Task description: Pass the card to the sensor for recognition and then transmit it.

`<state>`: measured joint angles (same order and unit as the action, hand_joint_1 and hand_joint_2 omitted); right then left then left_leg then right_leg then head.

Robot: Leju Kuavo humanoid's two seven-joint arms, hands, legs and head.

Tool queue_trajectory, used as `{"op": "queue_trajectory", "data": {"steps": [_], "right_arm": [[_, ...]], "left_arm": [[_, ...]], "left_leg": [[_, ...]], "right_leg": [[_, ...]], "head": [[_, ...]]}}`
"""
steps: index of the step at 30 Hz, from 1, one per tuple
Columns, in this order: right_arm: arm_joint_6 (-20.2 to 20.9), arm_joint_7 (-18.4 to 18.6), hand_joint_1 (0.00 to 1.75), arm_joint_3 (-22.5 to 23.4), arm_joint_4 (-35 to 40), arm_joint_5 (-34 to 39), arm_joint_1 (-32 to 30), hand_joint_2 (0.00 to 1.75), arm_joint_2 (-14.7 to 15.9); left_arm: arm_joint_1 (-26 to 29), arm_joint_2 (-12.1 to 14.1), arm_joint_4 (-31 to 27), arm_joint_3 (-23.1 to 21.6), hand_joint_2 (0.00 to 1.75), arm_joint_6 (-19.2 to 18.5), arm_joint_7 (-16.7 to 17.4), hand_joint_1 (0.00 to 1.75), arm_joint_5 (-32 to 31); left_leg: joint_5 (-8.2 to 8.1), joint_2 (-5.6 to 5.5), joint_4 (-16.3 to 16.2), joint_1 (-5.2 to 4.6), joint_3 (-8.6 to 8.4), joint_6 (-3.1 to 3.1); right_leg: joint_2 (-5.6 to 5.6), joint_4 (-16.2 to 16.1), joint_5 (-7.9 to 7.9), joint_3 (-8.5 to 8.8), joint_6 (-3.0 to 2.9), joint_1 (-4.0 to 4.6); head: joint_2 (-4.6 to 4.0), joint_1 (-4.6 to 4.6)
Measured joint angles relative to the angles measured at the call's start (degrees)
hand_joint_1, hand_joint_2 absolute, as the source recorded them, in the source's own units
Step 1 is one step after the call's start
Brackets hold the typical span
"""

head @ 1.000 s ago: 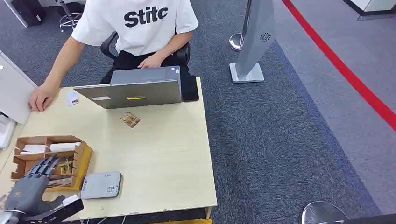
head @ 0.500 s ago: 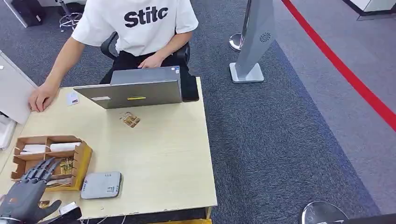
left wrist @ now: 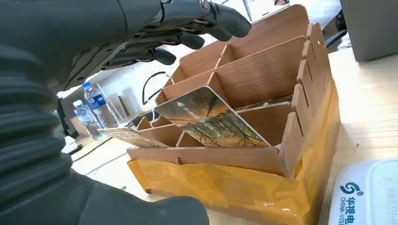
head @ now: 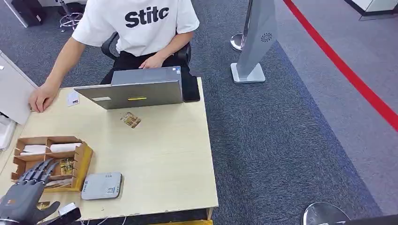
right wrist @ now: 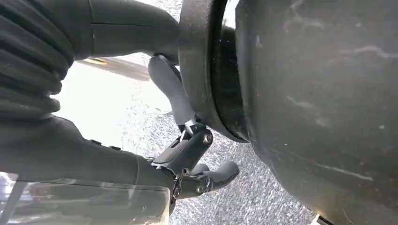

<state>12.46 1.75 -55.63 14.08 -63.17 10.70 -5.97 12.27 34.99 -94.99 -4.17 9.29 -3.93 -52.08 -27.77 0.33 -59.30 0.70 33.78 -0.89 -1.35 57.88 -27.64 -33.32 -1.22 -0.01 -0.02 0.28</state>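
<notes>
Glossy card [left wrist: 206,117] in slotted wooden organizer [left wrist: 263,84]

Card [left wrist: 213,119] leans in organizer [left wrist: 263,154], seemingly untouched.

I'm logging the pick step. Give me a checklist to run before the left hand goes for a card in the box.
1. Left hand empty, fingers apart: ok.
2. Hand at the box, not yet touching a card: ok.
3. Card leans up out of its slot, reachable: ok.
4. Sensor beside the box, top bare: ok.
5. Person's hand far from the box: ok.
6. Right hand free: ok.
</notes>
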Motion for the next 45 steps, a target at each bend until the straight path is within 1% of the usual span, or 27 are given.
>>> {"op": "queue_trajectory", "data": {"steps": [10,21,28,31,33,35,38,42,45], "right_arm": [[0.00,-0.11,0.00,-0.26,0.15,-0.33,0.00,1.75,0.00],[0.00,-0.42,0.00,-0.66,0.17,-1.03,0.21,1.75,0.00],[0.02,-0.94,0.00,-1.44,0.26,-1.66,0.51,1.75,0.02],[0.09,-1.22,0.00,-1.75,0.33,-1.75,0.61,1.75,0.02],[0.11,-1.62,0.00,-1.86,0.37,-1.81,0.67,1.75,0.02],[0.15,-1.97,0.00,-1.90,0.42,-1.81,0.68,1.75,0.07],[0.15,-2.78,0.00,-2.14,0.46,-1.86,0.77,1.75,0.20],[0.46,-4.79,0.00,-2.45,0.46,-2.16,1.02,1.75,0.44],[0.61,-5.95,0.00,-2.95,0.46,-2.30,1.30,1.75,0.55]], "left_arm": [[0.98,0.02,-0.79,0.09,1.75,0.00,0.70,1.75,0.42],[2.65,0.02,-2.40,1.75,1.75,0.31,1.75,1.75,0.57],[2.56,-0.18,-2.67,1.77,1.75,0.50,2.25,1.75,-1.27],[1.71,-1.05,-2.45,1.77,1.75,2.90,2.95,1.75,-3.67],[0.71,-1.99,-2.16,1.77,1.75,5.72,3.13,1.75,-4.98],[-0.39,-2.78,-2.01,1.79,1.75,7.59,3.19,1.75,-5.57],[-2.51,-3.96,-1.86,2.19,1.75,12.20,3.06,1.75,-6.69],[-6.92,-5.33,-1.86,3.56,1.75,17.86,1.99,1.75,-7.37],[-12.25,-6.21,-1.22,4.17,1.75,18.53,1.35,1.75,-7.41]], "left_leg": [[-0.01,0.01,0.00,0.00,0.00,0.00],[-0.01,0.01,0.00,-0.01,0.01,-0.01],[-0.01,0.01,0.00,-0.01,0.00,-0.01],[-0.01,0.00,0.00,-0.01,0.02,-0.01],[-0.01,-0.01,0.00,-0.01,0.02,0.00],[-0.01,-0.01,0.00,-0.01,0.02,0.00],[0.00,-0.01,-0.02,-0.01,0.01,0.00],[0.00,-0.01,-0.04,-0.01,0.00,0.00],[0.03,-0.06,-0.04,-0.01,0.02,0.01]], "right_leg": [[-0.01,0.00,0.00,-0.01,0.00,-0.01],[-0.01,0.00,-0.01,-0.02,0.00,-0.01],[-0.01,0.00,-0.01,-0.04,0.00,-0.01],[0.00,0.00,0.00,-0.05,0.00,-0.02],[0.00,0.00,0.00,-0.04,0.00,-0.02],[0.01,0.00,0.00,-0.04,0.00,-0.02],[0.01,0.00,0.01,-0.04,0.00,-0.02],[0.02,0.00,0.02,-0.06,0.00,-0.02],[0.07,0.01,0.02,-0.04,0.01,-0.02]], "head": [[0.00,0.00],[0.00,0.00],[0.00,0.00],[0.00,0.00],[0.00,-0.02],[0.00,0.00],[0.00,0.00],[0.00,0.00],[0.02,0.00]]}}
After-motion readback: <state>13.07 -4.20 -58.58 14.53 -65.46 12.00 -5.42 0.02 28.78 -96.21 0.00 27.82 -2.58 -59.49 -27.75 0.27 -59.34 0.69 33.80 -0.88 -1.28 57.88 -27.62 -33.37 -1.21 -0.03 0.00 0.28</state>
